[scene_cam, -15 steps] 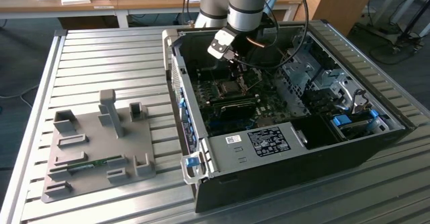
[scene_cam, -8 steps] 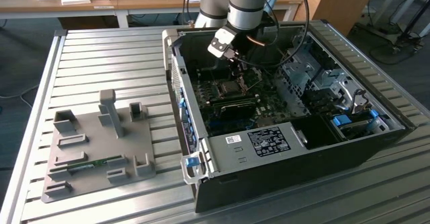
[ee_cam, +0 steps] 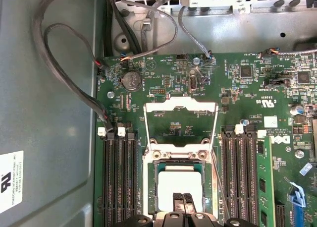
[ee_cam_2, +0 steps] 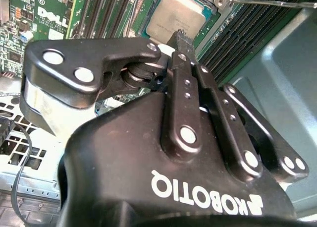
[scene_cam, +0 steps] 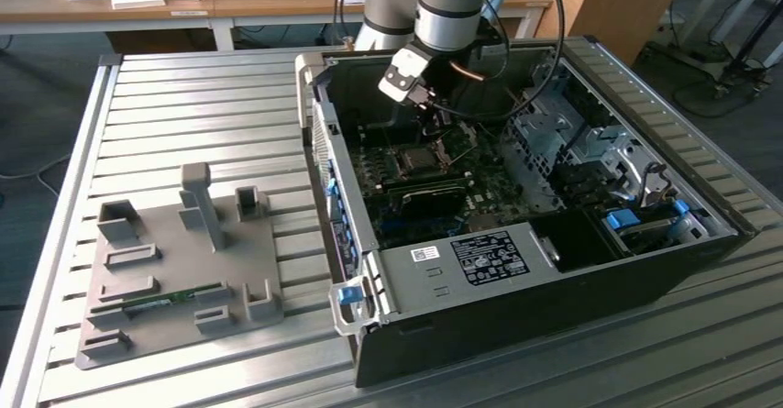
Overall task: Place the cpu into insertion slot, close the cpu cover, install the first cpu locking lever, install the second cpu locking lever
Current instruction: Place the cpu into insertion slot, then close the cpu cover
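One small flat square cpu with a pale silvery-grey top [ee_cam: 179, 183] lies flat in the socket of the green motherboard [ee_cam: 168, 78], inside the open black computer case [scene_cam: 514, 335]. In the second wrist view the same chip [ee_cam_2: 176, 18] sits level in its seat. The black two-fingered gripper [ee_cam: 183, 201] hangs over one edge of the chip. Its jaws are closed together with nothing between them; whether the tips touch the chip cannot be told.

The cpu cover, a square silvery metal frame with an open centre [ee_cam: 181, 105], is swung back on its hinge and lies open just beside the socket, clear of the chip. A thin bare metal lever rod [ee_cam_2: 267, 2] runs past one corner of the socket. Rows of black memory slots [ee_cam: 119, 177] flank the socket on both sides.

In the exterior view the case lies on a ribbed grey metal table [scene_cam: 183, 96]. A grey plastic fixture plate [scene_cam: 171, 270] rests beside it, toward the exterior view's left.
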You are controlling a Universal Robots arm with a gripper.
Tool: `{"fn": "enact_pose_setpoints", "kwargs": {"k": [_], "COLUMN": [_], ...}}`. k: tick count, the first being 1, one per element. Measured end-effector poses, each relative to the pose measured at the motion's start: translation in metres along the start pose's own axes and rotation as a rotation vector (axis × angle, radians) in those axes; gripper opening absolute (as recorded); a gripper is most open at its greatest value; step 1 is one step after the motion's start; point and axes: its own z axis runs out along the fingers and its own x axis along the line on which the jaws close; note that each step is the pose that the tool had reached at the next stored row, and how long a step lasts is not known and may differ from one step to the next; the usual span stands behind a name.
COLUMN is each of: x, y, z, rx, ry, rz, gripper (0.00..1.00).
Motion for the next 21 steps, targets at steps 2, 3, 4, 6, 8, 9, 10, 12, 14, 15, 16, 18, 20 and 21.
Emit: {"fn": "enact_pose_setpoints", "kwargs": {"k": [2, 3, 4, 6, 8, 9, 10, 12, 14, 15, 16, 18, 20, 21], "x": [0.0, 0.0, 0.0, 0.0, 0.0, 0.0, 0.0001, 0.0, 0.0, 0.0, 0.0, 0.0, 0.0, 0.0], "y": [0.0001, 0.0002, 0.0002, 0.0002, 0.0002, 0.0002, 0.0003, 0.0003, 0.0002, 0.0002, 0.0002, 0.0002, 0.0002, 0.0003], "z": [-0.0001, -0.0001, 0.0, -0.0001, 0.0, 0.0, 0.0, -0.0001, 0.0, 0.0, -0.0001, 0.0, 0.0, -0.0008], "rx": [0.0001, 0.0001, 0.0001, 0.0001, 0.0, 0.001, 0.0058, 0.0075, 0.0416, 0.0419, 0.0421, 0.0436, 0.0491, 0.0521], "ry": [-0.0001, -0.0001, 0.0, -0.0001, -0.0001, -0.0001, -0.0001, -0.0004, -0.0009, -0.0009, -0.0009, -0.0009, -0.001, -0.0012], "rz": [0.0, 0.0, 0.0, 0.0, 0.0, 0.0, 0.0, 0.0, 0.001, 0.001, 0.001, 0.001, 0.001, 0.001], "gripper": [0.11, 0.11, 0.11, 0.11, 0.11, 0.11, 0.11, 0.11, 0.11, 0.11, 0.11, 0.11, 0.11, 0.11]}}
